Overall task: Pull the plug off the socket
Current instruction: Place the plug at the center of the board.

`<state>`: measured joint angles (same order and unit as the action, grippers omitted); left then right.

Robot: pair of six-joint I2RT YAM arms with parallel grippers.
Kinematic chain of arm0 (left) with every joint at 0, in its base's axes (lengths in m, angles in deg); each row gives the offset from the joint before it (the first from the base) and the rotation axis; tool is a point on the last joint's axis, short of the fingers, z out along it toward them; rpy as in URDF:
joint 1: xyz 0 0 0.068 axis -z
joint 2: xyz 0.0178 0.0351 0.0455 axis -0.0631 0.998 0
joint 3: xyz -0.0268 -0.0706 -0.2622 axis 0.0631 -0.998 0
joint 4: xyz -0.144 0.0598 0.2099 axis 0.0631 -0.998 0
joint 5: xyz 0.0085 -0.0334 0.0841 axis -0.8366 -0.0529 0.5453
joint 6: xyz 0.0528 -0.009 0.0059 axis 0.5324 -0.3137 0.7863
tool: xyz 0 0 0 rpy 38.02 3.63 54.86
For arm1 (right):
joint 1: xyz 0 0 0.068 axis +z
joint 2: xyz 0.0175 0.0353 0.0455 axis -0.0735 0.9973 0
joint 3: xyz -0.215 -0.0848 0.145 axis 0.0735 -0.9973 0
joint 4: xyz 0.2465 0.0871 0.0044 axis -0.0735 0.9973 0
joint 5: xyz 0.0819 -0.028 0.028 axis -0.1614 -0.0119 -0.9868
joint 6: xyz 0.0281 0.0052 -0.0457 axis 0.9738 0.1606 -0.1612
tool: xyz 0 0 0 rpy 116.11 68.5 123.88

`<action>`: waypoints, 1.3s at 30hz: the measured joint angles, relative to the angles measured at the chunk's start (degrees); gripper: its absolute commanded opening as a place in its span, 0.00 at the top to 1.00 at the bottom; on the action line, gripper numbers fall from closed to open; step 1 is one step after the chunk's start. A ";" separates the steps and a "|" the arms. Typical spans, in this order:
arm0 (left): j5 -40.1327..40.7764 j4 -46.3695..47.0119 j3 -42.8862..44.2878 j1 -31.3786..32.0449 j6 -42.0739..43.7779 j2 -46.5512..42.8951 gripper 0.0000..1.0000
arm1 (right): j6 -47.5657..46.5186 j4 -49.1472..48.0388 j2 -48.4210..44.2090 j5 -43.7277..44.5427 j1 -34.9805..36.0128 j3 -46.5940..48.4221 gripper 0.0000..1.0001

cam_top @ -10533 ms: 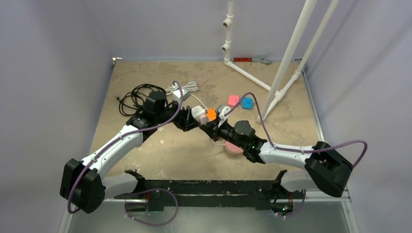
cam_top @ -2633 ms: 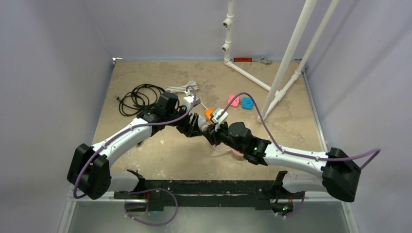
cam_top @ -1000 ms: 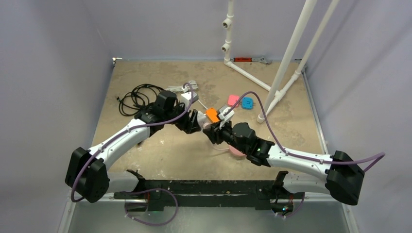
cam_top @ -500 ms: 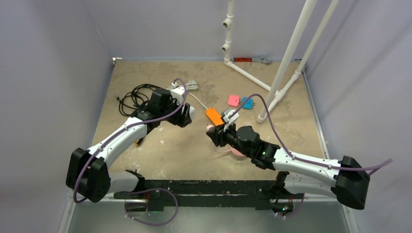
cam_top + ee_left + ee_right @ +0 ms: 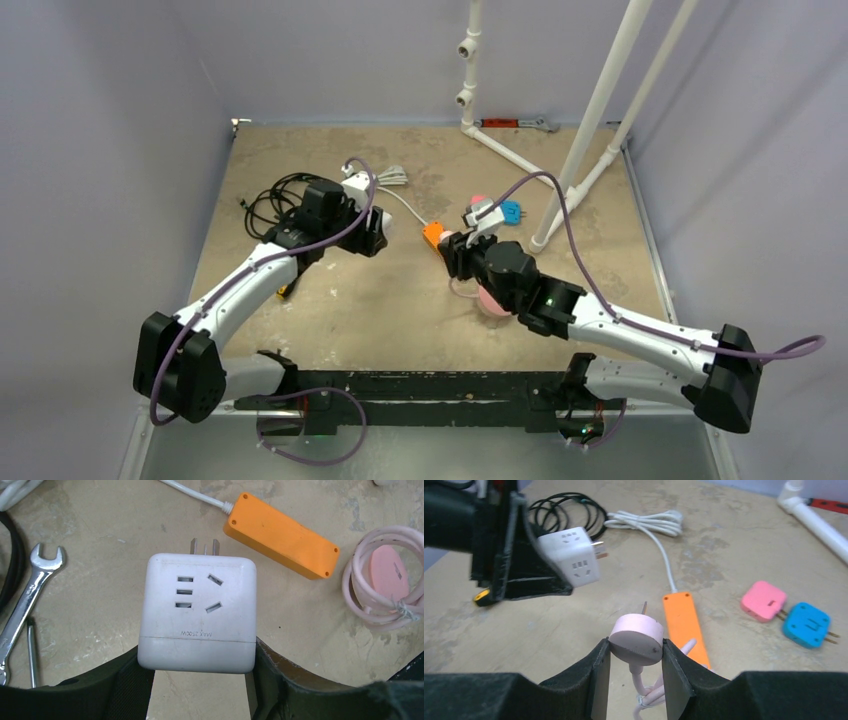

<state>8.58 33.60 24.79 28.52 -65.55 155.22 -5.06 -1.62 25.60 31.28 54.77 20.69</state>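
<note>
Left: the left hand [image 5: 200,672] is clenched on the white cube adapter [image 5: 197,612], held above the bench [image 5: 310,630]. The adapter's prongs [image 5: 205,545] are bare and point away from the wrist.

Centre: the orange power strip [image 5: 280,535] lies flat on the bench between the arms, and neither hand touches it. Its long axis runs diagonally, with the white cable [image 5: 200,494] end toward the far left and the other end toward the right arm. We see no outlets on the upward face, only small corner holes, so it probably lies face down.

Right: the right hand [image 5: 635,652] is grasping the round pink plug [image 5: 636,639], clear of the strip.

We judge the unplugging done. Next we need only lower both items and release them, away from the strip.
</note>
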 measured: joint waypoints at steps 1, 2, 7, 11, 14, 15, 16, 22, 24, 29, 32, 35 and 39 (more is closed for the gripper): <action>0.26 0.00 -0.02 -0.48 -0.15 -0.33 1.00 | -0.11 0.96 0.57 1.09 -0.42 1.16 1.00; 0.50 0.00 -0.04 -0.90 -0.42 -0.57 1.00 | -0.31 1.60 1.22 1.90 -1.03 2.14 1.00; 1.33 -0.02 -0.24 -1.55 -0.46 -1.07 1.00 | -1.53 2.93 7.04 4.46 -7.72 7.52 1.00; 1.01 -0.07 -0.66 -1.55 -0.46 -1.49 1.00 | -2.84 3.34 13.07 5.49 -12.63 11.50 1.00; 0.79 -0.07 -0.74 -1.55 -0.44 -1.68 1.00 | -3.61 3.37 18.10 5.62 -15.45 14.60 1.00; 0.76 -0.11 -0.81 -1.55 -0.44 -1.86 1.00 | -3.74 3.30 19.98 5.55 -16.35 15.65 1.00; 0.76 -0.11 -0.85 -1.55 -0.44 -2.03 1.00 | -3.78 3.26 21.75 5.38 -17.20 16.57 1.00; 0.96 -0.63 -1.92 -1.55 -0.46 -3.54 1.00 | -3.13 2.32 30.32 2.01 -21.59 19.15 0.93; 1.18 -0.92 -2.36 -1.55 -0.48 -3.89 1.00 | -2.62 2.05 32.11 0.72 -22.60 19.28 0.78; 1.90 -1.75 -3.65 -1.55 -0.70 -5.22 1.00 | -1.27 1.99 34.12 -2.10 -23.67 19.26 0.42; 2.45 -1.77 -3.65 -1.55 -1.05 -5.51 1.00 | -0.72 1.44 33.62 -3.52 -23.69 19.19 0.28; 3.17 -1.77 -3.65 -1.55 -1.51 -5.81 1.00 | -0.50 0.76 31.74 -4.96 -23.69 18.56 0.22; 4.83 -1.64 -4.07 -1.55 -2.12 -6.49 1.00 | -0.46 0.35 28.00 -6.82 -23.69 17.03 0.22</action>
<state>13.41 31.96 20.73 26.97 -67.67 148.73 -5.52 -1.27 53.60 24.46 31.08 37.72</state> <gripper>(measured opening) 0.580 0.778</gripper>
